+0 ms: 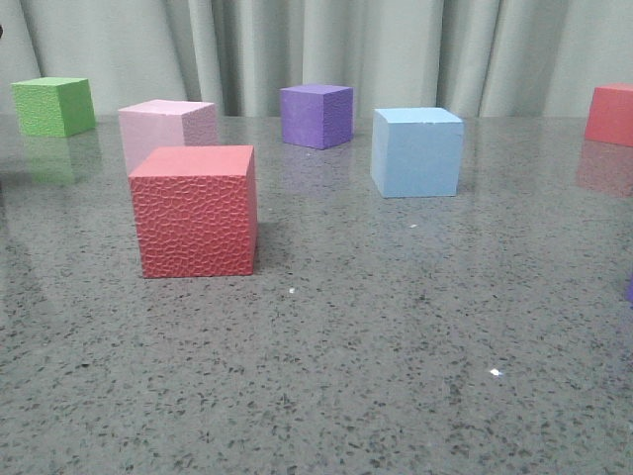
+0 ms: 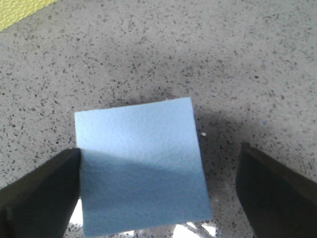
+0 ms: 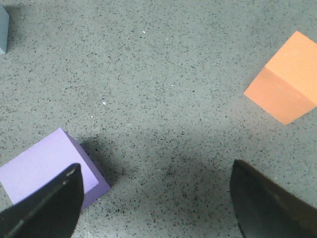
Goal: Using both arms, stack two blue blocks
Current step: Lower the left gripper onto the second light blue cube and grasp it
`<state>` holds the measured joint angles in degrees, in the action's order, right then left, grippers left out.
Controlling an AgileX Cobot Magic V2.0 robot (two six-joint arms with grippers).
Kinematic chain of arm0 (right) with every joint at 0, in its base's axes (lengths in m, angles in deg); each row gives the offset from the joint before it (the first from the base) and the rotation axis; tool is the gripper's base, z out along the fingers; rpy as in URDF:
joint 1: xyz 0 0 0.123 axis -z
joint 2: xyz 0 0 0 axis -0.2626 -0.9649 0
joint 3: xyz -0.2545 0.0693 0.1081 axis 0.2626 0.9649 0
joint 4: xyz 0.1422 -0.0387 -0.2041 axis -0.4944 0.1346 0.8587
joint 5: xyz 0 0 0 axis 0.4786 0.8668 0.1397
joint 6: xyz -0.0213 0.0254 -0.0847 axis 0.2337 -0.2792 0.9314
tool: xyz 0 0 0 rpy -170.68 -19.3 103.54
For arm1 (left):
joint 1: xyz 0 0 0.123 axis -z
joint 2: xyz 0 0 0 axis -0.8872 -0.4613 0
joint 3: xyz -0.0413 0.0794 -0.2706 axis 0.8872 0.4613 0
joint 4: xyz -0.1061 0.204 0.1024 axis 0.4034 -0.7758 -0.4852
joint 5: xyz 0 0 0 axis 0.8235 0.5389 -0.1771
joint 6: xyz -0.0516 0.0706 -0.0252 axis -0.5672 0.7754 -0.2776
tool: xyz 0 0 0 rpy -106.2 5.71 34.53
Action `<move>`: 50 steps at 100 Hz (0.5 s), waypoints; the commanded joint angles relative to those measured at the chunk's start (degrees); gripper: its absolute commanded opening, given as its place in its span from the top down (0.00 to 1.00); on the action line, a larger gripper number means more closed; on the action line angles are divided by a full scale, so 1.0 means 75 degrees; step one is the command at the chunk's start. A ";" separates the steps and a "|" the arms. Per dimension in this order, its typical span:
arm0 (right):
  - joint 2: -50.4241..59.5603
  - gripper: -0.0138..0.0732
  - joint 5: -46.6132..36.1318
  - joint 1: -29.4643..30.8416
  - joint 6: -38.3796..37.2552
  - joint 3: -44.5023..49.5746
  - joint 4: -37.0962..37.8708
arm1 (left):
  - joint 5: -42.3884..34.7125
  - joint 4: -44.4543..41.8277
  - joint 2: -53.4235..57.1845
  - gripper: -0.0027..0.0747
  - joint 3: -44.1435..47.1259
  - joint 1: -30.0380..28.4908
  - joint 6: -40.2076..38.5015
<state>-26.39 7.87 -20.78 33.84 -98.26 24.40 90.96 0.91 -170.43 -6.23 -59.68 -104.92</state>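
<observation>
In the front view a light blue block point(image 1: 416, 150) stands on the grey table, right of centre, with no gripper near it. The left wrist view shows a blue block point(image 2: 138, 148) lying between the fingers of my left gripper point(image 2: 158, 163), which is open. One dark finger point(image 2: 39, 198) is at the block's edge and the other finger point(image 2: 277, 193) stands well apart from it. I cannot tell whether these are the same block. My right gripper point(image 3: 156, 173) is open over bare table, holding nothing.
The front view also shows a red cube point(image 1: 195, 211), a pink cube point(image 1: 166, 129), a purple cube point(image 1: 316, 115), a green cube point(image 1: 53, 105) and another red cube point(image 1: 610, 114). Near my right gripper are a purple cube point(image 3: 44, 166) and an orange cube point(image 3: 285, 79).
</observation>
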 commanded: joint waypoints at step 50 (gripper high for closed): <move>0.0034 0.15 -0.0450 0.0044 0.0059 -0.0178 0.0094 | -0.0349 -0.0083 -0.0064 0.32 -0.0257 -0.0122 -0.0216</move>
<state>-26.39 7.87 -20.78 33.84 -98.26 24.31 90.49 0.91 -173.02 -6.23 -60.40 -105.99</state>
